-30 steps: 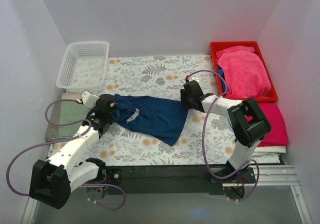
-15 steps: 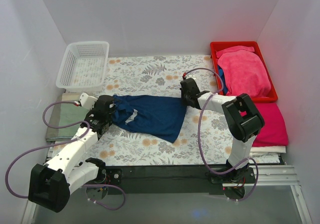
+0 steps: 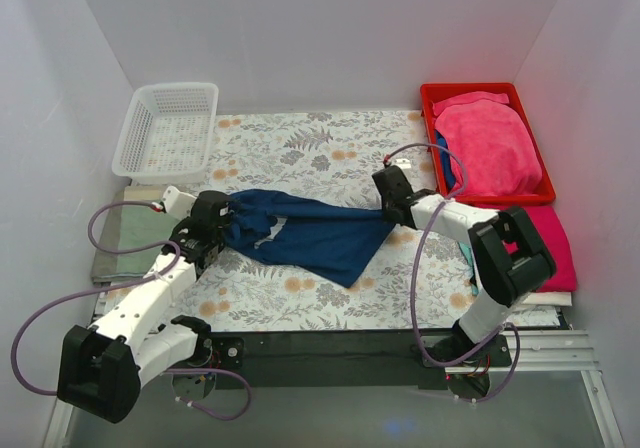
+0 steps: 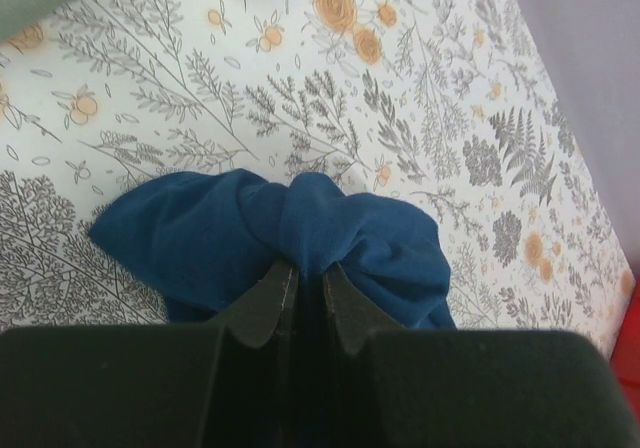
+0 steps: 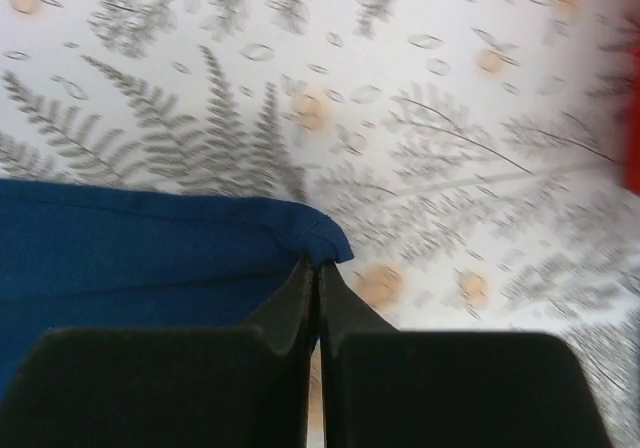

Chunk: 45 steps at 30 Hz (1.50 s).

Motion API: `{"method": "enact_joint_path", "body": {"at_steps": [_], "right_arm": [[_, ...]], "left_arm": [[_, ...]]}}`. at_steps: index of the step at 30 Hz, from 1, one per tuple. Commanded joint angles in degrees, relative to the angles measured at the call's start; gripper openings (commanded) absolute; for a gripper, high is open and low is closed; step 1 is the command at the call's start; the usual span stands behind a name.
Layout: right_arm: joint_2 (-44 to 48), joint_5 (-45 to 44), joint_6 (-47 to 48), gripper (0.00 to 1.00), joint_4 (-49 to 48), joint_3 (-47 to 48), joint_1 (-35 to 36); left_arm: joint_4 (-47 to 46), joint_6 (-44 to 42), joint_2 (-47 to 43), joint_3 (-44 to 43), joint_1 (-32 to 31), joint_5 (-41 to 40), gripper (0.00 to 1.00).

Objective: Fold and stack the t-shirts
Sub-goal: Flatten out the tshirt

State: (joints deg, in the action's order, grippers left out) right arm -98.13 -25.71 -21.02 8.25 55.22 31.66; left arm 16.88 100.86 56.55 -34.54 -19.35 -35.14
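Note:
A navy blue t-shirt (image 3: 310, 233) lies stretched across the flowered mat between my two arms. My left gripper (image 3: 222, 211) is shut on a bunched fold of the navy t-shirt (image 4: 300, 228) at its left end. At the shirt's right end, my right gripper (image 3: 388, 208) is shut on a corner of the navy t-shirt (image 5: 200, 248), the pinched corner poking out just past the fingertips (image 5: 305, 273). Magenta-pink t-shirts lie in the red bin (image 3: 440, 96) and as a folded pink pile (image 3: 550, 243) in front of it.
A white mesh basket (image 3: 165, 128) stands at the back left. A grey-green pad (image 3: 125, 233) lies at the left edge of the mat. The white side walls close in on both sides.
My right gripper has closed on the shirt's right corner and pulled it to the right, stretching the shirt out. The left gripper has kept its hold and place.

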Motion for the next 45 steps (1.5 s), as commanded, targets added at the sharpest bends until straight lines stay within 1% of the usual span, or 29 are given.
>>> {"method": "enact_joint_path", "body": {"at_steps": [1, 5, 6, 7, 10, 13, 14, 15, 17, 18, 20, 22, 24, 29, 32, 37, 41, 45], "right_arm": [[8.10, -9.35, -1.22, 0.01, 7.38, -2.83, -1.86], [13.73, -11.90, -2.71, 0.01, 10.29, -7.05, -3.62], [14.71, -13.38, -2.98, 0.01, 11.34, -7.75, -3.88], [15.68, -14.27, -3.24, 0.01, 11.87, -8.46, -4.58], [18.93, -17.61, -4.47, 0.01, 13.72, -10.39, -6.51], [21.83, -17.44, -5.09, 0.01, 14.60, -10.75, -9.41], [22.01, -17.27, -5.09, 0.01, 14.60, -10.66, -9.86], [22.19, -16.92, -5.44, 0.01, 14.69, -10.49, -10.21], [21.93, -16.74, -5.70, 0.01, 14.60, -10.05, -10.57], [21.75, -16.82, -5.96, 0.01, 14.86, -9.61, -10.57], [20.70, -16.91, -6.49, 0.01, 15.21, -9.08, -10.74], [19.47, -17.09, -7.10, 0.01, 15.65, -8.11, -10.92], [18.50, -16.57, -7.37, 0.01, 16.01, -7.15, -11.01], [15.95, -15.68, -8.25, 0.01, 16.01, -5.57, -11.01], [14.55, -15.51, -8.25, 0.01, 16.01, -4.16, -11.18], [10.69, -12.61, -7.73, 0.01, 16.01, -0.65, -14.25], [5.94, -10.94, -7.02, 0.01, 15.74, 4.71, -16.45], [0.15, -9.36, -6.32, 0.01, 15.48, 12.25, -18.82]], "left_arm": [[1.57, 1.61, 1.27, 0.70, -0.24, 3.83, 0.00], [-0.97, 2.68, 2.59, 6.14, -0.24, 10.33, 0.00], [-3.24, 1.98, 3.20, 6.94, -0.25, 11.74, 0.00], [-4.22, 1.36, 3.65, 7.56, -0.25, 14.80, 0.00], [-6.86, -1.45, 4.88, 9.49, -0.25, 19.30, 0.00], [-7.57, -4.26, 4.97, 10.46, -0.16, 21.15, 0.00], [-7.57, -4.88, 4.36, 10.55, -0.16, 21.33, 0.04], [-7.48, -6.10, 3.83, 10.81, -0.24, 21.34, 0.11], [-7.48, -6.99, 0.34, 11.16, -0.25, 21.42, 0.32], [-7.57, -7.69, -1.17, 11.25, -0.16, 21.34, 0.39], [-7.48, -8.74, -5.81, 11.61, -0.25, 21.60, 0.47], [-6.78, -9.71, -8.64, 11.61, -0.33, 22.12, 0.49], [-5.12, -9.89, -11.54, 11.43, -0.33, 23.26, 0.51], [0.15, -7.79, -14.19, 12.65, -0.42, 25.90, 0.51], [1.83, -6.38, -15.94, 14.59, -0.42, 27.83, 0.49], [4.12, -4.71, -19.37, 18.11, -0.51, 31.44, 0.45], [4.82, -3.83, -21.04, 19.95, -0.77, 32.41, 0.45], [4.30, -4.26, -21.40, 20.31, -1.03, 33.20, 0.45]]}}
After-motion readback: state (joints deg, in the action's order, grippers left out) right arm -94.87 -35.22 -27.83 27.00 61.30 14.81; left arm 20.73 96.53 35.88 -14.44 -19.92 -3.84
